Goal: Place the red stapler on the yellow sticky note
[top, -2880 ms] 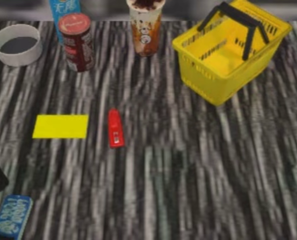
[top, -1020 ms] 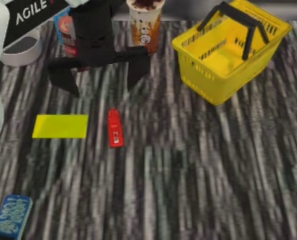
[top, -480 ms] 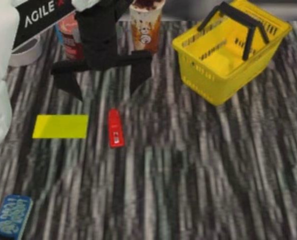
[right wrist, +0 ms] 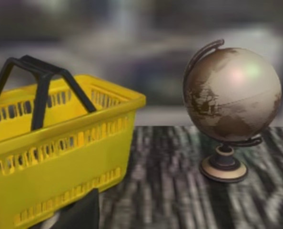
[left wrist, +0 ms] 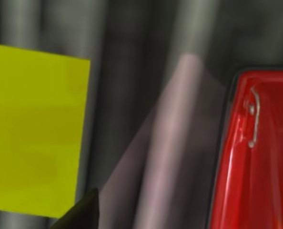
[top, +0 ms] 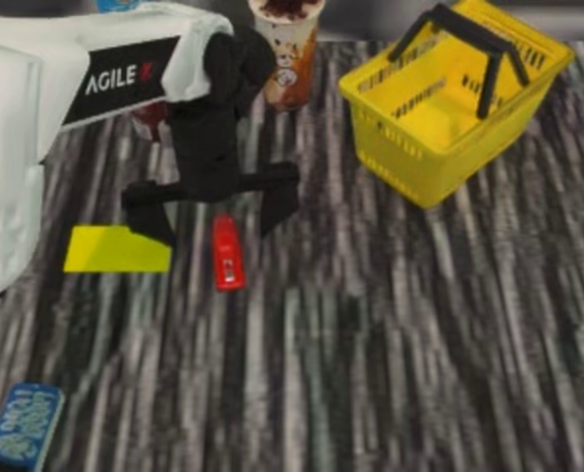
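Top view shows you the left gripper (top: pixel 213 206) over the red stapler (top: pixel 227 254), jaws apart. Beside it lies the yellow sticky note (top: pixel 105 251). You can't see the right gripper.

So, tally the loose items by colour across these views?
Red: 2, the red stapler and a can.
Yellow: 2, the yellow sticky note and a basket.
Blue: 2, a packet and a drink container.
Brown: 2, a drink cup and a globe.
Total: 8.
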